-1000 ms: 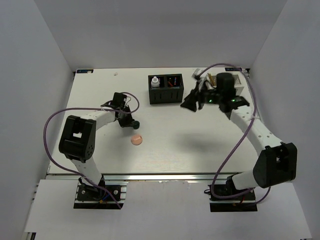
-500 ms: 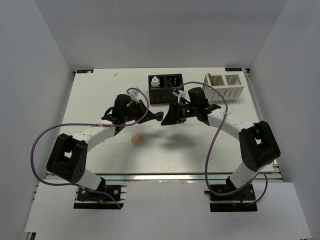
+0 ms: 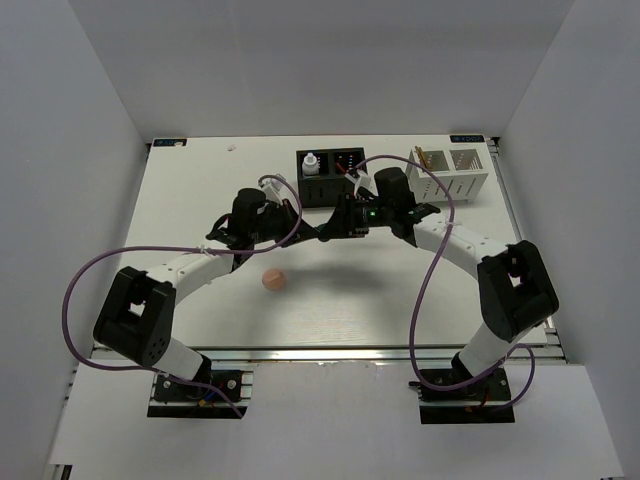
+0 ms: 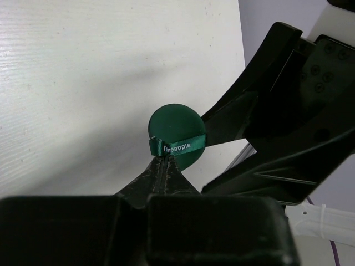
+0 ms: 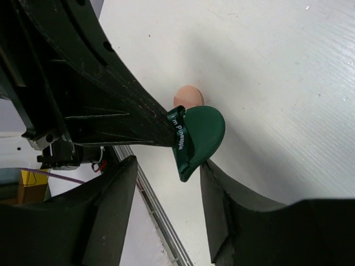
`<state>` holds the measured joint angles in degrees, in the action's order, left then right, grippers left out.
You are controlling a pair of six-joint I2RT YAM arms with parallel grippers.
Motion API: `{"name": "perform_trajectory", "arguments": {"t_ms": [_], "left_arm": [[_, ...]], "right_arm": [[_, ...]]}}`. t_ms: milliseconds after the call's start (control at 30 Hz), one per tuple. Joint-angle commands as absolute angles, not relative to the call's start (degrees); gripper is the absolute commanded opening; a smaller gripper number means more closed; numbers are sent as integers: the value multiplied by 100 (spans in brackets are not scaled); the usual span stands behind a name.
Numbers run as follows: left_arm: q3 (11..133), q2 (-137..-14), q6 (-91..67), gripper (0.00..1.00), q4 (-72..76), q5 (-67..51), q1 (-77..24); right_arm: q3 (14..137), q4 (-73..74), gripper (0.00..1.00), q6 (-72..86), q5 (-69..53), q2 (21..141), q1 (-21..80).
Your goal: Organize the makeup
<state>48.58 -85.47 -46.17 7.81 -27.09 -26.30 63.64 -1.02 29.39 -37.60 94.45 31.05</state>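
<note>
My left gripper (image 3: 303, 231) is shut on the ribbon of a dark green disc (image 4: 176, 127) and holds it above the table's middle. The disc also shows in the right wrist view (image 5: 204, 133). My right gripper (image 3: 331, 231) is open, and its two fingers stand on either side of the disc's edge (image 5: 169, 166). A pink disc (image 3: 272, 281) lies on the table below and shows behind the green one (image 5: 188, 95). A white bottle (image 3: 311, 162) and thin pencils (image 3: 347, 163) stand in the black box (image 3: 332, 192).
A white slotted box (image 3: 452, 185) stands at the back right with tan sticks (image 3: 422, 158) in its left slot. The two arms meet nose to nose just in front of the black box. White walls enclose the table on three sides.
My left arm swung right with the green disc to the table's middle. My right arm swung left from the white slotted box and closed in until its open fingers flank the disc.
</note>
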Motion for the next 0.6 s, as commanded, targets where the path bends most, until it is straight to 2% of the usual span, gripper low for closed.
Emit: {"name": "perform_trajectory", "arguments": {"t_ms": [0,100,267,300,333,367,400,433,567], "left_arm": [[5080,-8499,-4605,0,879,-2830,-2672],[5098,-8508,-4605,0,905,-2865,-2689],[5063,-8447,-4597,0,853,-2839,-2689],[5054,-8429,-4597,17,783,-2761,-2689],[5054,-8411,-4597,22,774,-2734,-2689],[5036,-8402,-4597,29,765,-2699,-2689],[5027,-8350,-4588,93,739,-2620,-2689],[5027,-8324,-4579,98,712,-2584,-2689],[5097,-8139,-4500,98,493,-2295,-2689]], "right_arm": [[6530,-141,54,2874,-3586,9501,3111],[6530,-176,45,2821,-3507,9545,3111],[6609,-185,12,2664,-3323,9571,3103],[6627,-185,7,2620,-3305,9563,3103],[6636,-167,0,2576,-3279,9554,3103],[6662,-150,0,2462,-3209,9528,3103],[6671,-106,0,2400,-3173,9510,3103],[6688,-71,0,2330,-3147,9484,3094],[6741,210,0,1759,-2709,9195,3006]]}}
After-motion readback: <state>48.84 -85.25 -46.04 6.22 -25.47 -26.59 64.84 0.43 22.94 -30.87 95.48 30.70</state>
